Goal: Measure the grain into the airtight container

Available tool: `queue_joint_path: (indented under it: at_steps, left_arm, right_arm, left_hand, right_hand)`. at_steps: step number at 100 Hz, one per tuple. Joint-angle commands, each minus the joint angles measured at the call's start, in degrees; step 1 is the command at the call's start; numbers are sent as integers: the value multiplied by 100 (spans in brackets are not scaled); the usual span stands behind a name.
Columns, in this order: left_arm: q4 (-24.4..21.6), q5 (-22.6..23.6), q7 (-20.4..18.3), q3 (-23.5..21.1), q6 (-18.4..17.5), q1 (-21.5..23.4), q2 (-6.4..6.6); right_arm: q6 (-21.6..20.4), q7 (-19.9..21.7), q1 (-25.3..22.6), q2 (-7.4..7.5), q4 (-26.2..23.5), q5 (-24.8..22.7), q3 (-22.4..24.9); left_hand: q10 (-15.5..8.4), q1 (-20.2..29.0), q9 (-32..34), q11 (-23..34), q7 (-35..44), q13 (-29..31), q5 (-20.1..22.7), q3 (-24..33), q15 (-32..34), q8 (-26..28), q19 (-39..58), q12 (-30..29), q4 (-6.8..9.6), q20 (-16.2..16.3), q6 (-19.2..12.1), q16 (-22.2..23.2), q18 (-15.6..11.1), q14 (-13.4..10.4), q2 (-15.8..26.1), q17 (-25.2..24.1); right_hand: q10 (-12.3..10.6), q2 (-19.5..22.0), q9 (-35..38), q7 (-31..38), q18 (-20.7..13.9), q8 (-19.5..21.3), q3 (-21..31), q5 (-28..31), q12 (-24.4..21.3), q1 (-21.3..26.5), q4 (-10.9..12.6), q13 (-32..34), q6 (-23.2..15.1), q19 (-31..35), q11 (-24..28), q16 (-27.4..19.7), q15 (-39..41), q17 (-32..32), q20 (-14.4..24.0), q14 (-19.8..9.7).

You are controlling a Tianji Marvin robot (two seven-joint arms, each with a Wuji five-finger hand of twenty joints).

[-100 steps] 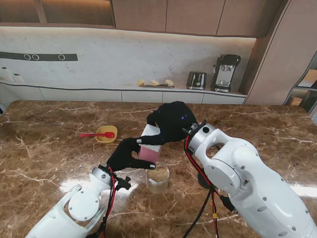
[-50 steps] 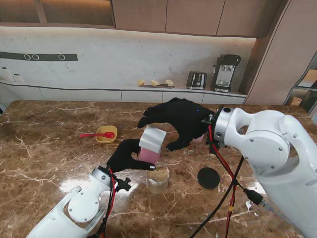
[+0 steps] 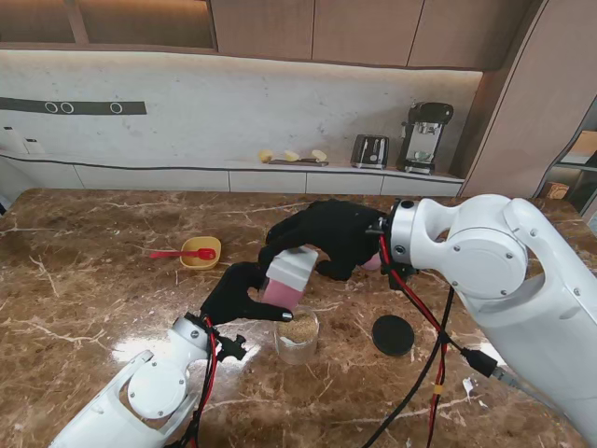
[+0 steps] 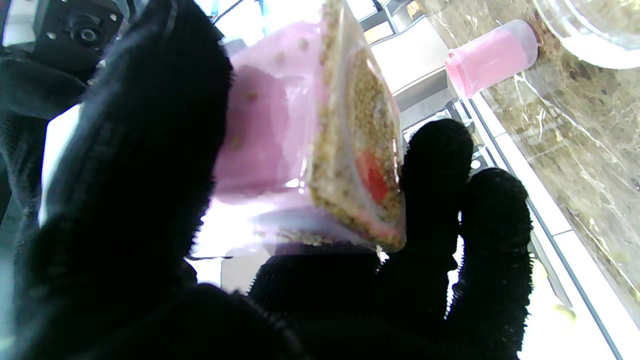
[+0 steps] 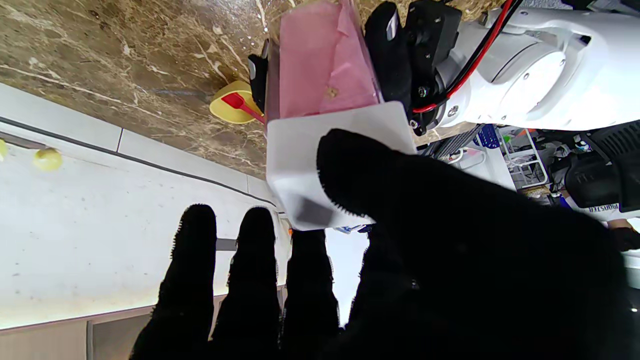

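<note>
Pink grain box [image 3: 285, 277] clamped in left hand [image 3: 238, 292], right hand [image 3: 328, 235] open around its lid, one jar [image 3: 298, 336].

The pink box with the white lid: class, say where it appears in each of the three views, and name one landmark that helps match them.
Stand view: the pink box sits mid-table, tilted over the glass jar.
Left wrist view: it fills the centre, between black fingers.
Right wrist view: centre, its white lid towards the camera.
Shared landmark: the left hand that grips it.
</note>
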Motion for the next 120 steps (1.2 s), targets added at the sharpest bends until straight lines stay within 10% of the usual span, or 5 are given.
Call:
queue_joint_path:
  at_steps: [1,37,61,97,120]
  left_arm:
    - [-15,-7,11,1,5,7,-3]
    - [-1,-26,26,16,-26,-2,-10]
    - [-12,-21,49,9,-46,10,-14]
    - [-14,-18,78,-2,-62,38,-20]
    - [-17,-26,98,4,-75,34,-27]
  right_arm:
    - [-2,-45,-35,-34,54,-80,-39]
    - [-50,-722,-147,-176,129,-605,-179]
    - [10,-1723,-382,-375,179,-1412,-310]
    - [423,-2855,-765,-549,112,-2877,-556]
    - [725,-3429,-824,-621,126,-3424,-760]
  left_hand:
    - [-1206,1236,785,979,4021,106,842,3100,127,-5,115,323,-92,73,-2385,59,-125,-345,2410,-5]
    - [-1204,1240,782,976,4012,108,839,3101,124,-8,111,321,-90,72,-2381,56,-118,-346,2417,-8]
    - [-1208,1240,781,976,4008,99,827,3094,121,-7,110,324,-91,71,-2376,56,-118,-343,2422,-9]
    - [-1218,1240,775,977,4016,93,828,3086,119,-4,104,323,-91,70,-2385,57,-124,-351,2421,-15]
    - [-1209,1243,774,978,4017,98,825,3091,118,-4,105,324,-90,70,-2378,56,-124,-353,2420,-16]
  right_hand:
    - [-193,-172,228,386,-5,203,-45,329,199,-312,-261,180,-110,198,155,125,80,112,242,-179]
    - [-370,-375,1911,1026,36,484,-1182,1439,1007,-1392,-493,1192,339,1101,704,657,838,801,641,-277]
    - [-365,-152,3454,1692,112,472,-1362,2461,1528,-2173,-529,2609,629,2818,1405,1411,1969,1937,956,-173]
    - [-124,1062,5188,2391,206,-122,-2951,3706,1390,-2619,68,4229,817,5003,1863,1510,3213,3251,336,106]
    - [-39,903,5918,2916,292,-314,-2770,4422,1340,-2753,268,4942,801,5575,2111,1436,3539,3851,139,196]
